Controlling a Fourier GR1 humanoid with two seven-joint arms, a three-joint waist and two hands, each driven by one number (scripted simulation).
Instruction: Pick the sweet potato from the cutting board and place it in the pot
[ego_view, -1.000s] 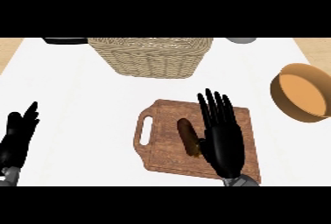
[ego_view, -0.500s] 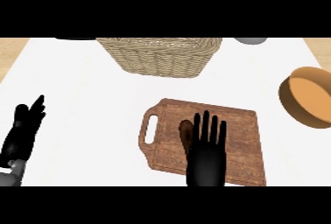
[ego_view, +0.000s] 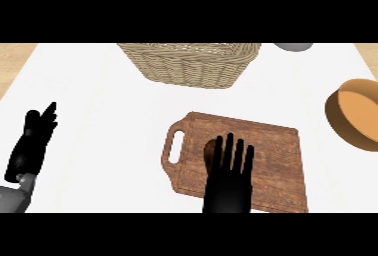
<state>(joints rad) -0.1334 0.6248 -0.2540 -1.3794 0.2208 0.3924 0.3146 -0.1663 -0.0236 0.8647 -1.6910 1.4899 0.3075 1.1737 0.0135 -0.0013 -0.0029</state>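
Note:
A brown wooden cutting board (ego_view: 273, 155) with a handle slot lies in the lower middle of the counter. My right hand (ego_view: 230, 175) lies flat over its left half, fingers straight and pointing away. Only a dark sliver of the sweet potato (ego_view: 211, 149) shows at the hand's left edge; the rest is hidden under the fingers. The orange pot (ego_view: 357, 117) stands at the right edge, partly cut off. My left hand (ego_view: 31, 145) rests open at the far left, fingers up.
A woven basket (ego_view: 190, 62) stands at the back centre. A grey object (ego_view: 294, 46) peeks in at the top right. White counter (ego_view: 103, 110) stretches between the left hand and the board.
My right hand has slid left and down over the sweet potato, now covering it. The view has shifted, so board, basket and pot sit slightly differently. The left hand stays open.

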